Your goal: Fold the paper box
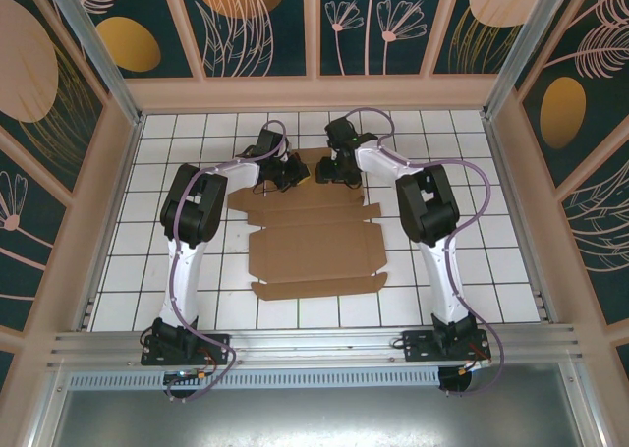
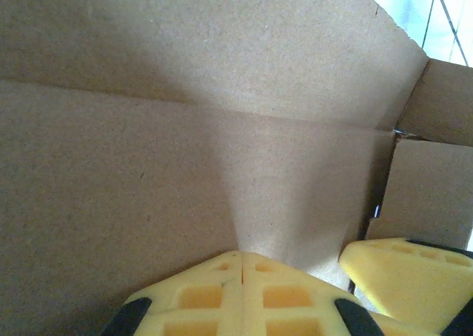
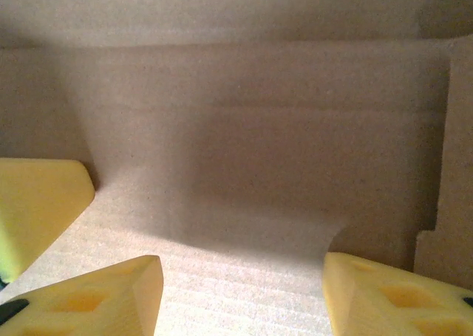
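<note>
Yellow fingers (image 2: 199, 299) of the left tool (image 2: 242, 266) sit closest to the left wrist lens, pressed together with nothing between them, their tips against brown cardboard. From above, the paper box (image 1: 314, 241) lies mid-counter (image 1: 147, 260) between the two arms, mostly a flat sheet with its near flaps unfolded. Only the far strip, where both tools meet, looks raised, so the folding seems barely begun, with the sides and the lid left to do. The right tool (image 3: 244, 292) stands wide over the cardboard, gripping nothing. Wrist views show a crease and a panel rising behind it, which the overhead view hides under the arms; only the overhead view gives the whole sheet.
</note>
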Available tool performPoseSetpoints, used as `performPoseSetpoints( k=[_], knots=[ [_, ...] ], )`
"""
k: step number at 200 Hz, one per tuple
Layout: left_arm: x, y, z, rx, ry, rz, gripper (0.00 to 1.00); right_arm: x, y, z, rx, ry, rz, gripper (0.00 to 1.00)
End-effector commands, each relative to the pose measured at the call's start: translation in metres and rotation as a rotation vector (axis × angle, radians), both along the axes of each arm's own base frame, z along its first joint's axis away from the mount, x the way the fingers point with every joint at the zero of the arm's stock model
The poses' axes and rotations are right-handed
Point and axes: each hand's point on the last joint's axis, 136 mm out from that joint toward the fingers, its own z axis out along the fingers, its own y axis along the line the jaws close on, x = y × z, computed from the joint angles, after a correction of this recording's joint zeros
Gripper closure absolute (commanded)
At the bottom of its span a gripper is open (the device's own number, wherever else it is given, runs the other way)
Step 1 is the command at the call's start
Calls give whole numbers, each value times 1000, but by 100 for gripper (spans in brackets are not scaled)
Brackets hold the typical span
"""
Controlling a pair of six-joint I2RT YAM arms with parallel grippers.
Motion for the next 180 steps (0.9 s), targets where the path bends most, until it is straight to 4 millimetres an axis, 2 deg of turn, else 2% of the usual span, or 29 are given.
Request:
performPoseSetpoints(
  k=[1,18,64,91,121,134,161,180],
  knots=[
    [-28,14,-48,67,167,15,100,1,-11,0,23,7,-23,39],
    [-28,14,-48,66,168,17,100,3,-17,11,36,-6,-25,40],
    [-25,19,-49,72,169,28,100,9,-42,66,42,-124,-36,39],
    [-24,20,-48,74,167,30,100,8,-69,86,18,-175,-83,39],
    [-23,23,-48,79,165,36,100,-1,-109,81,-32,-178,-176,37],
    [-23,22,-47,78,166,36,100,-9,-119,76,-42,-172,-204,34],
    [-22,22,-44,77,156,33,100,-39,-115,68,57,-147,-195,31],
    [-21,21,-42,67,155,32,100,-58,-113,54,136,-87,-187,31]
  ],
)
